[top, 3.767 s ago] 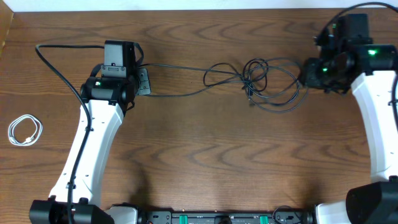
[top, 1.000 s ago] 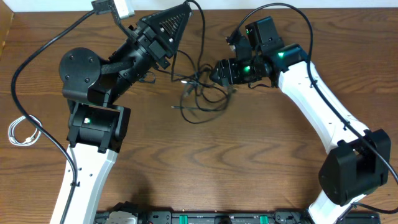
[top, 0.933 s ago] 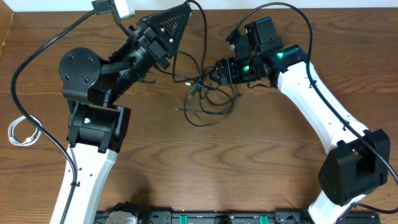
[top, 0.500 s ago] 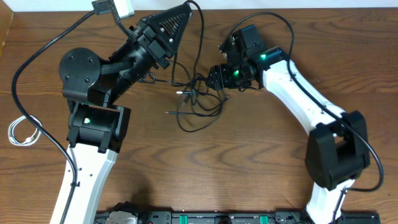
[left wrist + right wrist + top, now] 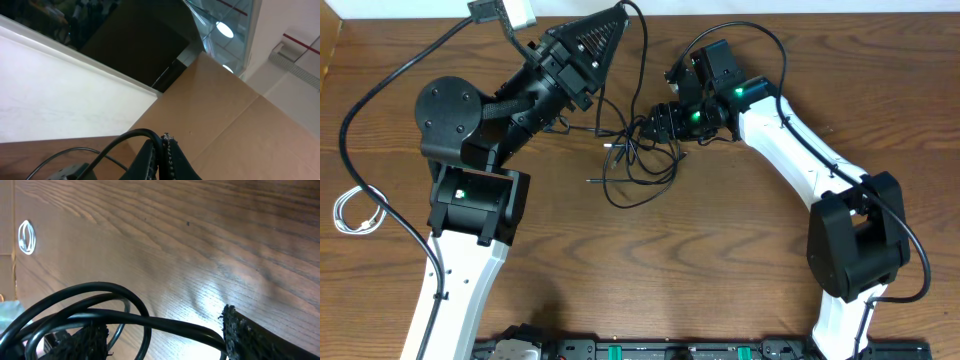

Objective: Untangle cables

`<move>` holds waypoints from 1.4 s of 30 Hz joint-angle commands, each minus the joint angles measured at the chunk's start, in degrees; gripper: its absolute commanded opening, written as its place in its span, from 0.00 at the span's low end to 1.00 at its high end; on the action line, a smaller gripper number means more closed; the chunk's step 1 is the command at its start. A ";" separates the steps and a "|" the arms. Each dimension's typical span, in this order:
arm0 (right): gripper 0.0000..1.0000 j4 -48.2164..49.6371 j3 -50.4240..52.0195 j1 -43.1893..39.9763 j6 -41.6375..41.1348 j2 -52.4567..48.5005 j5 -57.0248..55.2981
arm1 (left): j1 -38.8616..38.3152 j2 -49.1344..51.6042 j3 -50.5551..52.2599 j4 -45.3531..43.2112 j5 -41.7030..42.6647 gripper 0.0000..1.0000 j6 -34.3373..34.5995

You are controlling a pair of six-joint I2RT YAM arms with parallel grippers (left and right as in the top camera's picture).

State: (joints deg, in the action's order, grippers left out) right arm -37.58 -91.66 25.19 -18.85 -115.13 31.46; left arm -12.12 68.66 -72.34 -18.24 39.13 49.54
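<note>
My left gripper [image 5: 164, 147] is pinched shut on a black cable [image 5: 642, 70], high over the back edge of the table [image 5: 720, 260]. My right gripper [image 5: 161, 322] is wide open and straddles the tangle [image 5: 638, 165] mid-table with nothing clamped. The white cable [image 5: 358, 212] is coiled at the left edge, well apart. There's bare wood in front of the tangle.

Cable tangle [image 5: 640, 150] blocks table [image 5: 670, 285] centre (white cable [image 5: 358, 212] far left); front free.
</note>
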 commanded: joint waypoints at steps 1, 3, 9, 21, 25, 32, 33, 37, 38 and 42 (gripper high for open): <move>0.69 -0.44 -0.04 1.25 0.22 -0.37 -1.44 | -0.13 -0.72 -0.83 -0.76 0.94 0.08 0.11; 0.64 -1.97 -0.04 1.66 -0.76 -0.55 -7.65 | -0.11 -0.72 -0.83 -0.72 0.94 0.08 -0.02; 0.41 -5.44 -0.04 1.09 -0.55 -0.55 -21.70 | 1.01 -0.72 -0.83 1.05 0.96 0.08 -2.10; 0.01 -17.20 -8.68 -7.41 6.80 3.85 -26.56 | 10.03 -0.48 -0.81 29.70 -7.48 0.08 -22.86; 0.01 -22.80 -15.87 -9.46 9.84 6.27 -26.91 | 10.19 -0.28 -0.81 40.72 -19.39 0.08 -29.77; 0.01 -30.16 -27.32 -12.63 10.12 10.29 -29.64 | 10.19 0.70 -0.79 50.47 -42.18 0.08 -32.33; 0.01 -30.95 -28.94 -13.44 10.23 11.08 -29.62 | 10.19 1.09 -0.79 51.56 -45.00 0.08 -33.14; 0.01 -32.50 -33.42 -15.85 10.43 14.03 -29.62 | 10.19 3.19 -0.74 54.88 -52.52 0.08 -35.19; 0.01 -32.70 -34.56 -16.44 10.64 14.93 -29.62 | 10.25 4.09 -0.74 55.69 -54.90 0.08 -35.19; 0.01 -32.72 -36.85 -18.75 10.80 18.38 -29.62 | 11.41 7.82 -0.74 56.78 -57.88 0.08 -35.15</move>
State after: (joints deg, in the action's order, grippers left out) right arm -70.50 -126.06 8.82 -8.47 -99.94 3.55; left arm -2.15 74.24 -72.51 37.98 -10.11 16.01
